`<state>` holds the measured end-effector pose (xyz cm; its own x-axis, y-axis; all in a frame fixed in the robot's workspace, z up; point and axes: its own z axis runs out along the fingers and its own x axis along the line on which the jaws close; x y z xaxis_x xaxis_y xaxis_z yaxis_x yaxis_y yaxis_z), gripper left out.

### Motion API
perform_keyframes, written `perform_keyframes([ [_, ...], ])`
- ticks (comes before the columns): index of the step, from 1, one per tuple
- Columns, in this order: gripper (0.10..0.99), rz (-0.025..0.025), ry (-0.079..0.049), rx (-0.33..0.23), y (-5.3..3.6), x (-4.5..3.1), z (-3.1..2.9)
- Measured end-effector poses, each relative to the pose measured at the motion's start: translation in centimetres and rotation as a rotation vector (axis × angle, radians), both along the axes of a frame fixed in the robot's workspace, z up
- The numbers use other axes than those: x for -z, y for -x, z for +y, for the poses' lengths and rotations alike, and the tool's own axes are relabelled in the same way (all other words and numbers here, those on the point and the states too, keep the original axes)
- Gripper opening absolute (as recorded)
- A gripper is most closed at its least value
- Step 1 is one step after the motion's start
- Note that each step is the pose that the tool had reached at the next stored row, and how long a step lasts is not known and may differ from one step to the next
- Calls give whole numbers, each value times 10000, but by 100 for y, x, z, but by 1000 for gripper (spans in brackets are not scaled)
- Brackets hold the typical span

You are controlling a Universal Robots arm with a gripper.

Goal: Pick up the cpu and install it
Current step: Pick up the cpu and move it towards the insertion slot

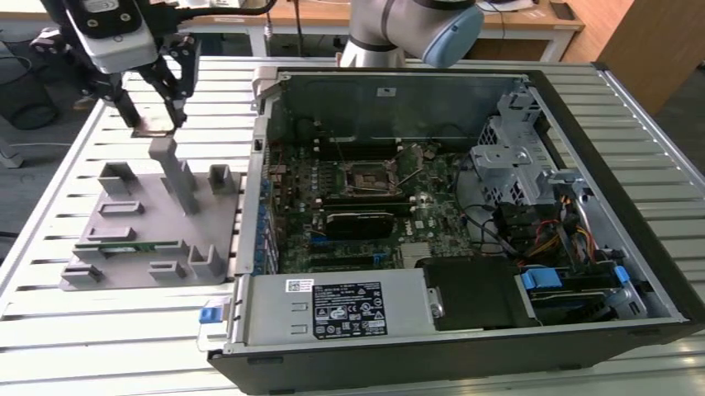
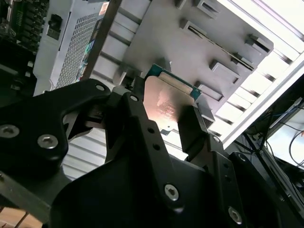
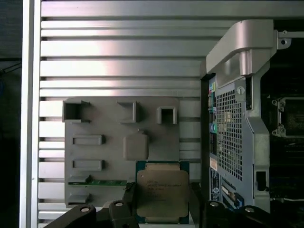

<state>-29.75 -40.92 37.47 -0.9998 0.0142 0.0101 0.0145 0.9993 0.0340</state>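
Note:
The cpu is a small flat square chip with a silvery top plate, held up in the air above the far end of the grey fixture. My gripper is shut on the cpu, one finger on each of two opposite edges. In the first wrist view the cpu hangs over the fixture, between the fingers. The second wrist view shows the cpu from below, clamped in the gripper. The black-framed socket lies on the motherboard inside the open computer case.
A green memory stick sits in a slot of the fixture, also seen as the memory stick. The fixture has several upright posts. Everything rests on a slatted metal table. The case wall stands between fixture and motherboard.

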Motion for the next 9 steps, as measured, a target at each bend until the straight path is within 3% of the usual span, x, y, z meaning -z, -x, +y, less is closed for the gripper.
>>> perform_keyframes([
  [9, 529, 4, -1, -2, -413, 20, 17],
])
